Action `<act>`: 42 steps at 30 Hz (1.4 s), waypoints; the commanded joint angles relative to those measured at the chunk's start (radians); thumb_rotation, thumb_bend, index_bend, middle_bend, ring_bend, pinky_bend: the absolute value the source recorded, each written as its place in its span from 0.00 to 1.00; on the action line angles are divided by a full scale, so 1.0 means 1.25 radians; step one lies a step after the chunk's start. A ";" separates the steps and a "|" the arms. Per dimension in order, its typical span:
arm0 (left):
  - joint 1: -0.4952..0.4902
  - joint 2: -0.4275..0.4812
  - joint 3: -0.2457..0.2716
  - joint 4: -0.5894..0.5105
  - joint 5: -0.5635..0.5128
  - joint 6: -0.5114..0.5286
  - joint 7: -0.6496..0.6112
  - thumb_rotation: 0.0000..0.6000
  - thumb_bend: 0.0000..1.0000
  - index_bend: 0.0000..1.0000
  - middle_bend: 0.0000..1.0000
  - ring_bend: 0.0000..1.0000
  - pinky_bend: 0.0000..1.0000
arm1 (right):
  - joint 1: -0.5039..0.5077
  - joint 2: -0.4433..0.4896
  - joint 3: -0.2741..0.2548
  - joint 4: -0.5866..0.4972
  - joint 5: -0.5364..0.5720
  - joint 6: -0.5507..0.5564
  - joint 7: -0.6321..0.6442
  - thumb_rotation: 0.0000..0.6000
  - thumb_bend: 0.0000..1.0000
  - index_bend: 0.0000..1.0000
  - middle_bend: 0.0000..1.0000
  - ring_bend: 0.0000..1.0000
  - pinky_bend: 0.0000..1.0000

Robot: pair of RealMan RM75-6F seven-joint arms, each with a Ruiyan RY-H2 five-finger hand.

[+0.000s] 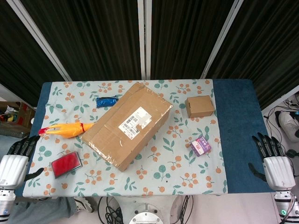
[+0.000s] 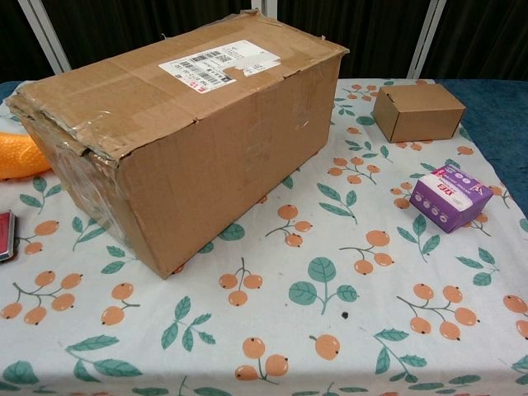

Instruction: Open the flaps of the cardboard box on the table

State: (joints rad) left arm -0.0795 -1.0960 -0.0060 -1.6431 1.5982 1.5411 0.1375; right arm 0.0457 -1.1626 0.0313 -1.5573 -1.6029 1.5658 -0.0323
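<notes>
A large cardboard box (image 1: 128,124) lies diagonally across the middle of the table, its top flaps closed and a white shipping label (image 1: 136,122) on them. The chest view shows the same cardboard box (image 2: 181,132) close up, with torn tape along its near left edge. My left hand (image 1: 17,157) hangs off the table's left front corner, fingers spread and holding nothing. Off the right front edge, my right hand (image 1: 272,156) is likewise spread and empty. Both hands are well apart from the box and absent from the chest view.
A small closed brown box (image 1: 199,106) sits at the back right, a purple packet (image 1: 201,146) in front of it. A blue pouch (image 1: 108,101), an orange rubber chicken (image 1: 65,129) and a red flat case (image 1: 66,164) lie left of the big box. The floral tablecloth (image 1: 177,172) covers the table.
</notes>
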 commanded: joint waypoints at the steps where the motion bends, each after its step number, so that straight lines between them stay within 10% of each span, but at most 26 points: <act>1: 0.000 0.001 -0.001 0.002 0.004 0.003 -0.001 1.00 0.00 0.07 0.12 0.13 0.19 | 0.000 0.000 0.001 0.002 -0.001 0.002 0.002 1.00 0.18 0.00 0.00 0.00 0.00; 27: 0.004 0.020 0.005 0.004 0.006 -0.003 -0.019 1.00 0.00 0.08 0.13 0.13 0.19 | 0.042 0.077 0.014 -0.087 -0.069 -0.011 -0.028 1.00 0.17 0.00 0.00 0.00 0.00; 35: 0.004 0.007 0.014 0.013 0.010 -0.013 -0.002 1.00 0.00 0.09 0.13 0.13 0.19 | 0.197 0.281 0.122 -0.362 -0.031 -0.182 -0.106 1.00 0.22 0.00 0.00 0.00 0.00; 42: 0.011 -0.002 0.019 0.019 0.001 -0.016 -0.008 1.00 0.00 0.09 0.13 0.13 0.19 | 0.448 0.380 0.290 -0.501 0.277 -0.464 -0.205 1.00 0.37 0.00 0.00 0.00 0.00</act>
State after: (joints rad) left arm -0.0657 -1.0988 0.0170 -1.6202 1.6002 1.5225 0.1271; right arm 0.4189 -0.7771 0.2632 -2.0792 -1.4748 1.1832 -0.1972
